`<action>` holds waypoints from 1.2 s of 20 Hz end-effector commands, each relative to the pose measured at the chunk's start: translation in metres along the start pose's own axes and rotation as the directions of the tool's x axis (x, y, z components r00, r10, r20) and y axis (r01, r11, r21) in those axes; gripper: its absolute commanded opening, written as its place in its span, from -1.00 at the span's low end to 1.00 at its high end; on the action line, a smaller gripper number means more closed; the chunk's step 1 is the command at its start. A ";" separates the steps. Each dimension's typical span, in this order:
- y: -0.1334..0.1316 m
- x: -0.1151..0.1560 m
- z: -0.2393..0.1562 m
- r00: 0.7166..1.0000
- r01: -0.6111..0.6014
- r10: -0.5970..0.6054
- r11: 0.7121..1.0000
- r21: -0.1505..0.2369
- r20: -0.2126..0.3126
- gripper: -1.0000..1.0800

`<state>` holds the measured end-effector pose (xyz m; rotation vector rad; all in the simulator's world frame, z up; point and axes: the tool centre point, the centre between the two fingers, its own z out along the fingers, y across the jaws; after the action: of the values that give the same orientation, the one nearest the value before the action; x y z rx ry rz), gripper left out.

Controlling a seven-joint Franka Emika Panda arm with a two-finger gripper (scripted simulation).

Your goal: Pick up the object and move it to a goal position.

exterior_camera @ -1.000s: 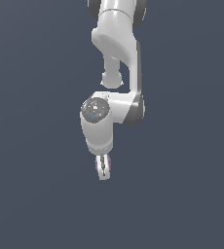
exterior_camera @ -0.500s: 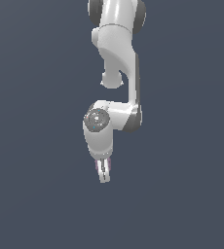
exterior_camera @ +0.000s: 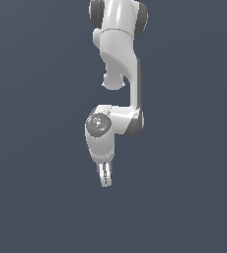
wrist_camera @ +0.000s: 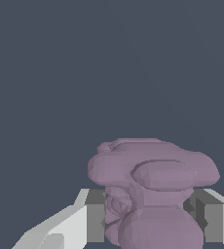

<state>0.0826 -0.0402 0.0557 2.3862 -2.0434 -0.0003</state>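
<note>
The object (wrist_camera: 153,194) is a pinkish-purple lumpy thing that fills the space between my two fingers in the wrist view, with a pad pressed against each of its sides. My gripper (wrist_camera: 150,221) is shut on it. In the exterior view the white arm hangs down from above and the gripper (exterior_camera: 105,176) points downward, with slivers of the object (exterior_camera: 98,169) showing at the edges of the fingers. Most of the object is hidden behind the fingers there.
Only a plain dark blue-grey background (exterior_camera: 184,197) surrounds the arm in both views.
The arm has shifted slightly toward the exterior view's right and a little lower, the gripper coming down around the object, which has stayed where it was.
</note>
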 end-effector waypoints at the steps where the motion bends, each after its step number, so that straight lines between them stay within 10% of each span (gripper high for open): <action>1: 0.000 0.000 0.000 1.000 0.000 0.000 1.000 0.000 0.000 -1.00; 24: 0.028 0.013 -0.067 1.000 -0.001 0.001 1.000 0.000 0.002 -1.00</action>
<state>0.0607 -0.0544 0.1112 2.3863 -2.0438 -0.0036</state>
